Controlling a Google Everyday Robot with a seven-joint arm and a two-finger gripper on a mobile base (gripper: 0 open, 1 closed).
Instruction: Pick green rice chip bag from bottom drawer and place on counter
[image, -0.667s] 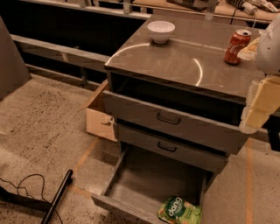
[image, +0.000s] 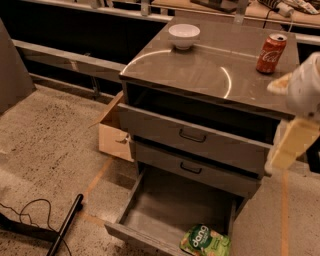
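The green rice chip bag (image: 205, 241) lies flat in the front right corner of the open bottom drawer (image: 165, 210), its dark green logo facing up. My gripper (image: 286, 150) hangs at the right edge of the view, beside the cabinet's right front corner, level with the upper drawers. It is well above the bag and to its right, and it holds nothing that I can see. The counter (image: 200, 70) is the glossy grey-brown cabinet top with a curved light reflection.
A white bowl (image: 183, 35) stands at the back of the counter and a red soda can (image: 271, 52) at its back right. Two upper drawers with black handles (image: 192, 136) are slightly ajar. A cardboard box (image: 114, 132) sits left of the cabinet. A black pole and cable (image: 65, 225) lie on the floor.
My arm and gripper have moved down along the cabinet's right side. The bag, bowl and can have not moved.
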